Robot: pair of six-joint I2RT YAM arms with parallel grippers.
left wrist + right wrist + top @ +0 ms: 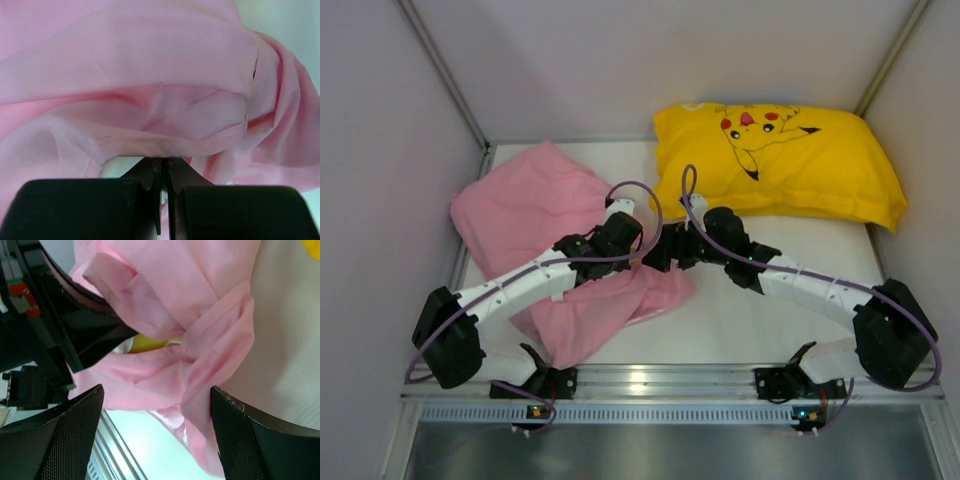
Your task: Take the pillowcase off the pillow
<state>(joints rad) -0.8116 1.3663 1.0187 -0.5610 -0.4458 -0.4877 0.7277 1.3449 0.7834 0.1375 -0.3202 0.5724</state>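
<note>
The pink pillowcase (pixel 520 210) covers the pillow on the left of the table. The pillow is almost wholly hidden; only a bit of yellow with a little white beside it shows at the case's opening in the right wrist view. My left gripper (pixel 645 247) is shut on the pillowcase's stitched hem (pixel 165 147). My right gripper (pixel 668 250) faces it from the right, open, with a fold of pink cloth (pixel 200 370) lying between its spread fingers (pixel 75 430). The left gripper's dark fingers (pixel 95 335) also show there.
A yellow cartoon-print pillow (pixel 780 160) lies at the back right against the wall. White enclosure walls stand on the left, right and back. A metal rail (pixel 660 380) runs along the table's near edge between the arm bases.
</note>
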